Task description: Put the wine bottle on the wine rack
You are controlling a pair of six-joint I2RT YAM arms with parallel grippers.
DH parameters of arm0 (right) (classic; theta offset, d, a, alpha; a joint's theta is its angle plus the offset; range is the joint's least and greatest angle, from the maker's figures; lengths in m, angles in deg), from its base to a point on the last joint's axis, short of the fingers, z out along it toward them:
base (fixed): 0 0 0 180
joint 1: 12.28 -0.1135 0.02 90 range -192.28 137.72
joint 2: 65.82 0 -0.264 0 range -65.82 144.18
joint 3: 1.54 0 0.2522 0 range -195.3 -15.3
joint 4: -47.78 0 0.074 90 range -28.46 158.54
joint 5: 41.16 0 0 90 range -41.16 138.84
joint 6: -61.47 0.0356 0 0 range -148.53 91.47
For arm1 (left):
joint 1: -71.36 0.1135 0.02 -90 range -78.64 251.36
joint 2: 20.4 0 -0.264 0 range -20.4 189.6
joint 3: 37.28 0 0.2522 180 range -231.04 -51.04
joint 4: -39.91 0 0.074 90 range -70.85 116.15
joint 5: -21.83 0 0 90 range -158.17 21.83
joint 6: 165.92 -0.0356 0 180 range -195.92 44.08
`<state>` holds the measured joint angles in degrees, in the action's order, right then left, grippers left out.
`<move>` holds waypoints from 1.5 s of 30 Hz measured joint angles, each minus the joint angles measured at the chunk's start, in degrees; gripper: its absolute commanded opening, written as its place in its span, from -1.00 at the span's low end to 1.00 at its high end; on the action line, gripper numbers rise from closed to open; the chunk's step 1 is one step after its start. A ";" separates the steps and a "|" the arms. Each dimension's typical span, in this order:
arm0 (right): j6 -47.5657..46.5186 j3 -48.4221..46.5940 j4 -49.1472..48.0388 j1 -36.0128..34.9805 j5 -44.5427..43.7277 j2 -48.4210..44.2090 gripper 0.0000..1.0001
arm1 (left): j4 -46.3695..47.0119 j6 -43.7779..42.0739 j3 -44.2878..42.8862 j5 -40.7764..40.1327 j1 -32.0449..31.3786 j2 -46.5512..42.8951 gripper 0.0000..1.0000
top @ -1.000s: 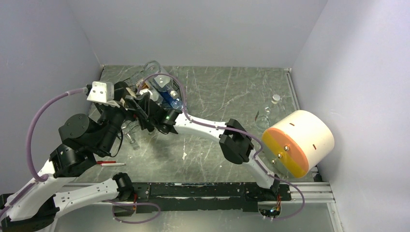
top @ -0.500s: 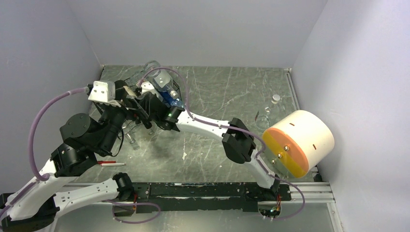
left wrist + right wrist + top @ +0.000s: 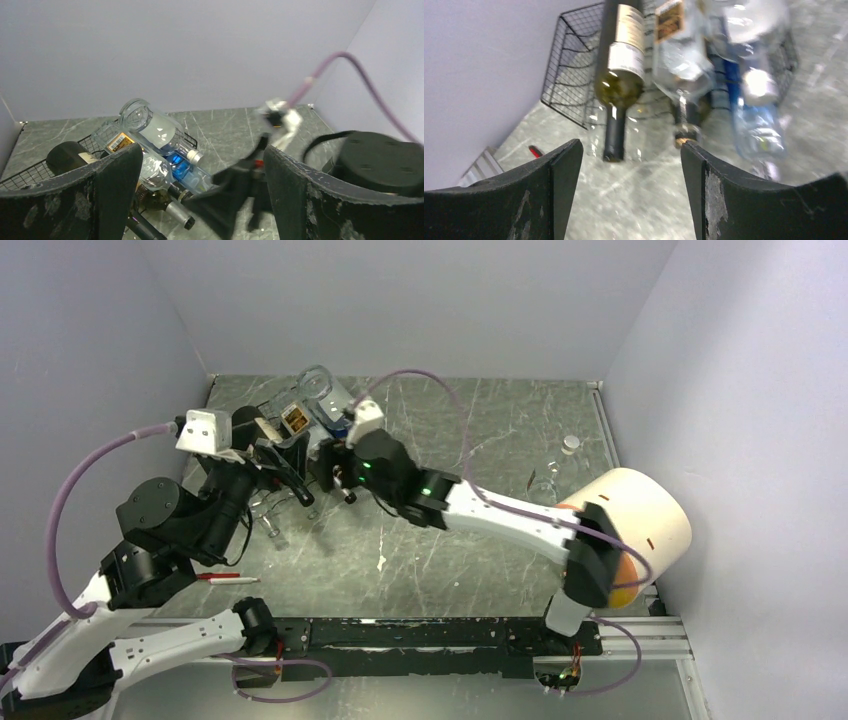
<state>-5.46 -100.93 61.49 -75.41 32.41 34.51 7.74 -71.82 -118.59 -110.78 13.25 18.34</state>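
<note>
Dark-green glass wine bottle (image 3: pixel 621 65) is lying in black wire wine rack (image 3: pixel 569 75), upper left. The left gripper (image 3: pixel 202 155) and right gripper (image 3: pixel 630 150) are hovering, jaws apart, empty. Task is looking done.

Top camera looks down; both wrist cameras face the wine rack (image 3: pixel 569 80), apparently from close by.

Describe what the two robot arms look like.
Both the left arm and right arm have white links, black joints and a lilac cable looping alongside. The right arm shows small green lights. The jaws are dark, curved and scuffed.
</note>
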 measured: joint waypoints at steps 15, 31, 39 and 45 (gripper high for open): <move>1.07 23.85 18.12 8.68 -27.89 -37.70 0.51 | 5.79 3.48 13.14 4.04 0.00 -1.86 0.88; 1.29 22.95 27.87 38.91 -39.93 -33.59 0.56 | 8.33 5.18 12.85 5.77 0.00 4.98 0.88; 1.07 27.26 24.87 46.38 -34.29 -32.94 0.34 | 8.33 5.35 12.83 5.77 0.00 5.84 0.89; -1.68 29.46 20.87 49.92 -27.02 -32.79 -0.18 | 8.33 5.38 12.72 5.77 0.00 6.40 0.88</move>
<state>-7.15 -71.46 82.36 -25.49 5.40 1.73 16.07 -66.44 -105.87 -105.01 13.25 24.74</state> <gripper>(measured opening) 0.516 0.941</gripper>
